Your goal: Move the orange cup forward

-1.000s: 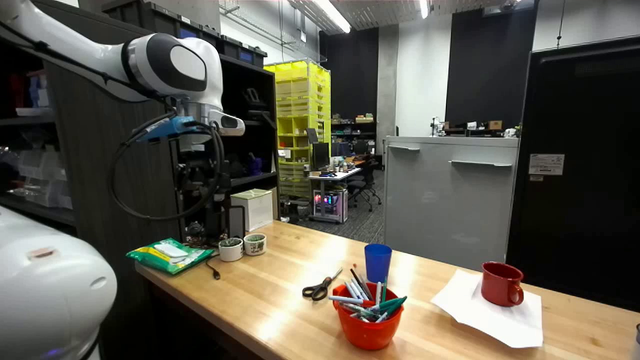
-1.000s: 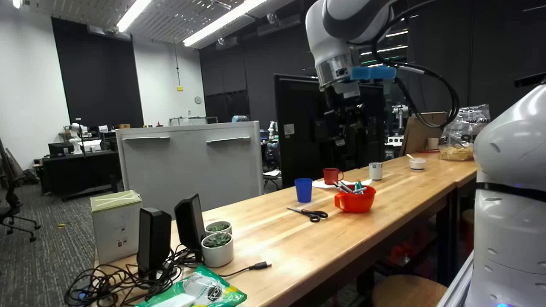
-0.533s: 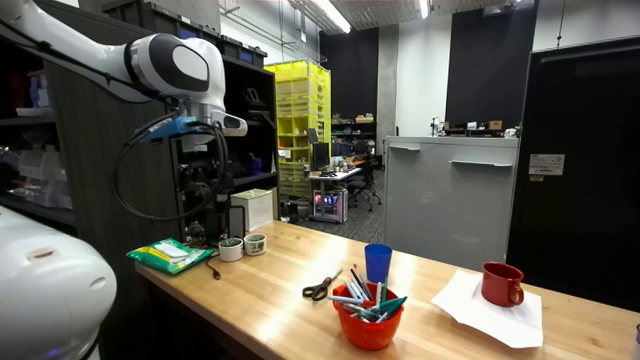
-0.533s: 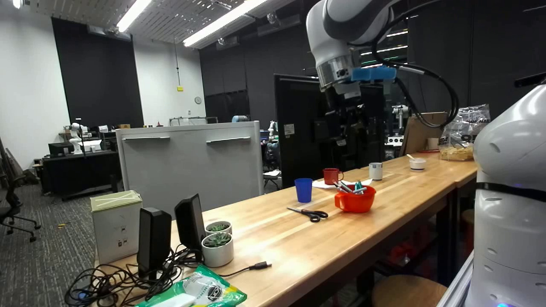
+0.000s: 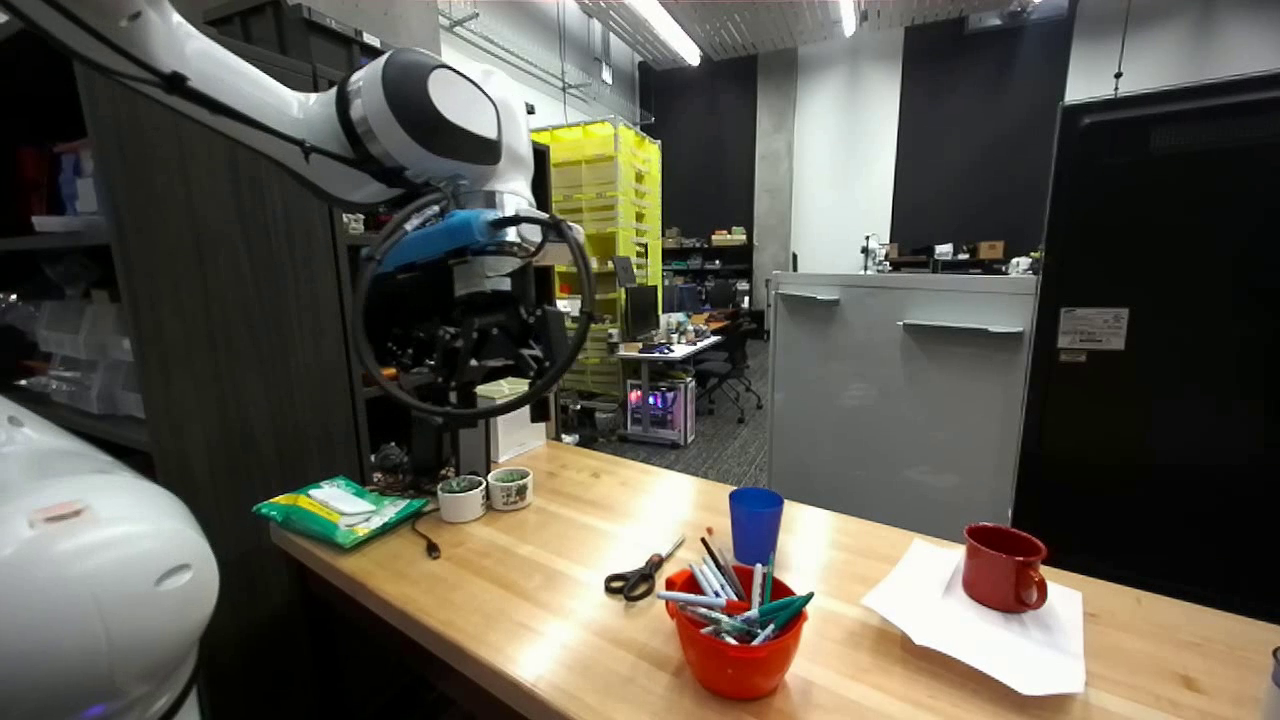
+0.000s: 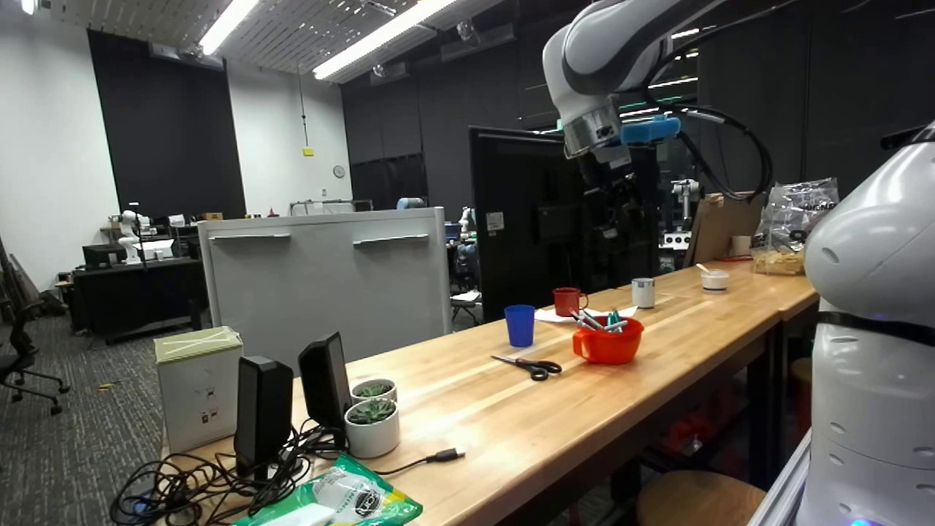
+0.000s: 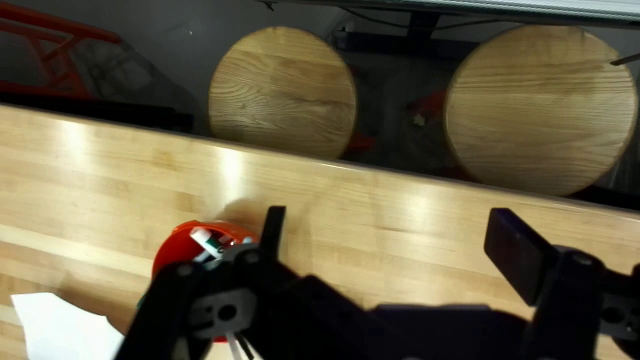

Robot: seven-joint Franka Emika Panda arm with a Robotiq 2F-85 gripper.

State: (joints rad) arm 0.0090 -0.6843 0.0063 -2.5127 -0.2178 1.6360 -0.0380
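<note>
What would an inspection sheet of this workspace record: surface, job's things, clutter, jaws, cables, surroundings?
Surface: wooden table, glossy, with bright reflections.
Job's things: orange cup, upright, holding pens.
Clutter: scissors, blue cup, dark red mug on white paper, green packet, two potted plants.
Jaws: open, table showing between them in the wrist view; nothing seen gripped.
Cables: black cables tangled beside speakers; a plug on the table; a cable loop beside the arm.
Surroundings: grey cabinet and yellow shelving beyond the table; two round stools beside it in the wrist view.
</note>
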